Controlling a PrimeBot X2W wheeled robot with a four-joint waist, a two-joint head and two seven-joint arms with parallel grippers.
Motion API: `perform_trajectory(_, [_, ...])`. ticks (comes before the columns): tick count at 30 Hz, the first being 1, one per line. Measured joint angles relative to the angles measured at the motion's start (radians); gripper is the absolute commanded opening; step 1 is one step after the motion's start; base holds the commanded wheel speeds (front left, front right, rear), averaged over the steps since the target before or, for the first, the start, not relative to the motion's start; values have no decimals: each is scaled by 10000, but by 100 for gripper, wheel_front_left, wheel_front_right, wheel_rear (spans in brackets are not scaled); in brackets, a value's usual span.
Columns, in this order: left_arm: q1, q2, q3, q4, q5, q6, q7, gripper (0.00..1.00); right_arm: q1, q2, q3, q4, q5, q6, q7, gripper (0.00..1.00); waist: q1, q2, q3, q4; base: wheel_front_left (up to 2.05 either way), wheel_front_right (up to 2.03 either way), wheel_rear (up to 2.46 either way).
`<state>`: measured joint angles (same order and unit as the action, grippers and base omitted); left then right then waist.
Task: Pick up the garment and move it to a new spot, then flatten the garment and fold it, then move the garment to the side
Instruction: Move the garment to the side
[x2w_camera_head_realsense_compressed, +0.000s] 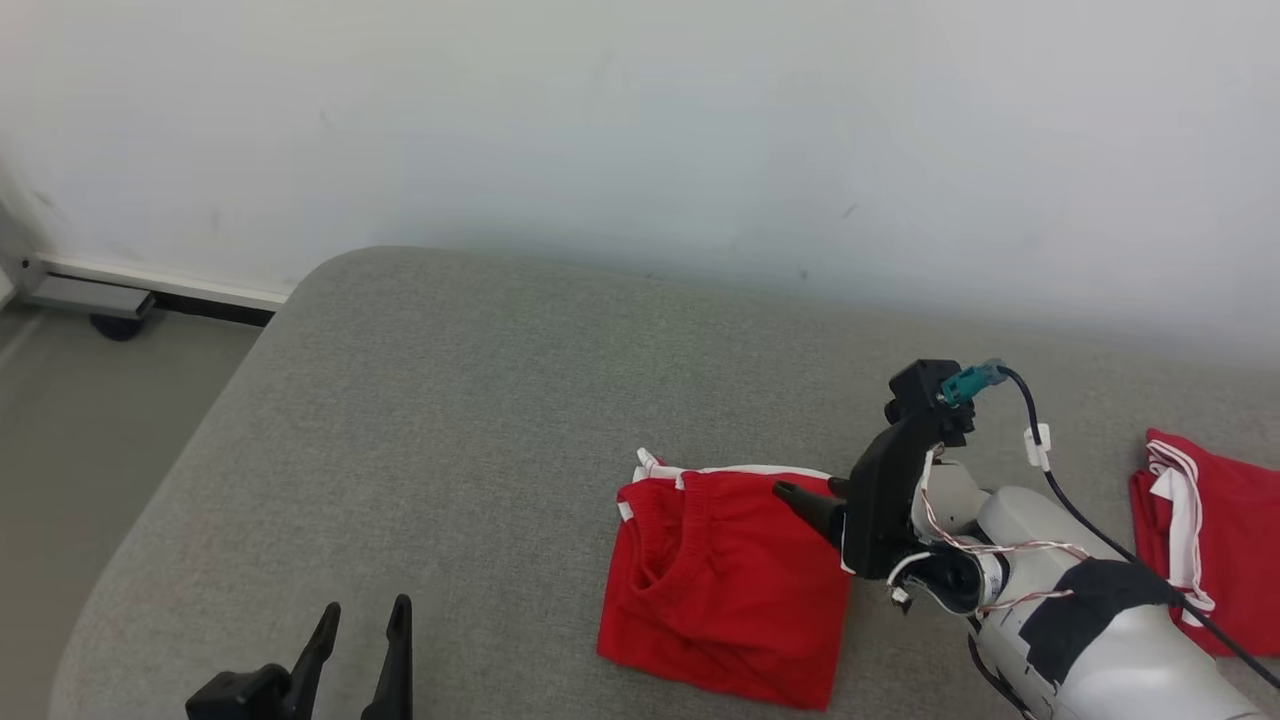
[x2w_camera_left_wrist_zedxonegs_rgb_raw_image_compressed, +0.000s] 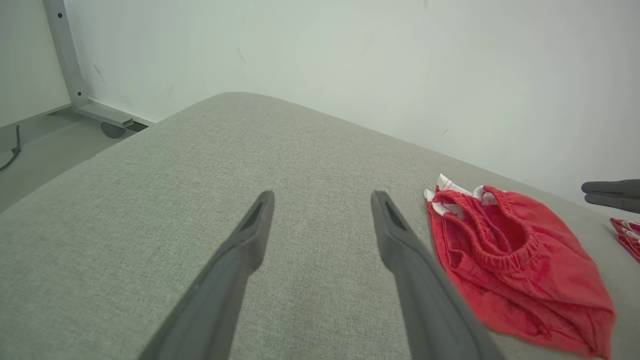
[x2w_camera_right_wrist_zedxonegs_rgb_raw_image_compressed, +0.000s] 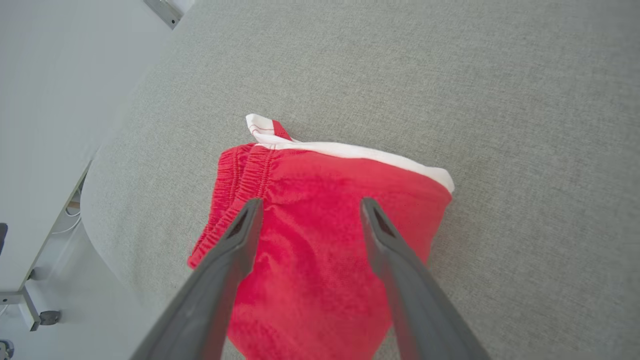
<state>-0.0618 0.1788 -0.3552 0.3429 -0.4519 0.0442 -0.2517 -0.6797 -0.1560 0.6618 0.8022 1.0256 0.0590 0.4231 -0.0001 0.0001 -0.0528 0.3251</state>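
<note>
Across most of the head view spreads a broad grey woven-fabric cushion surface with a rounded corner at its far left. It butts against a plain pale wall behind. Off its left edge lies a dull grey floor, where a pale metal frame rail with a dark caster runs along the wall's foot.

The folded red garment with white trim lies on the cushion toward the near right, elastic waistband facing left. The right gripper is over its upper right part, fingers spread wide and grasping nothing. The left gripper is released too, over bare fabric well left of the garment. A second red-and-white garment lies at the far right edge.
</note>
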Motion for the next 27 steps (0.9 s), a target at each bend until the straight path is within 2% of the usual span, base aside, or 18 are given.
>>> perform_trajectory(7, [149,0,36,-276,82,10,0,100,1001,-667,117,-635,-537,27,-997,100,0,0,-38,-478,0,0,0])
perform_trajectory(14, [144,86,146,-506,134,10,0,100,1418,-652,38,-957,-598,-159,-1605,100,2,0,126,-671,0,0,0])
perform_trajectory(21, [104,48,117,-564,203,-4,0,100,1415,-464,8,-807,-564,-341,-1559,100,2,0,242,-620,0,0,0])
perform_trajectory(27, [-30,-25,79,-548,205,-19,0,100,1317,-238,102,-272,-426,-598,-1060,100,2,0,309,-497,0,0,0])
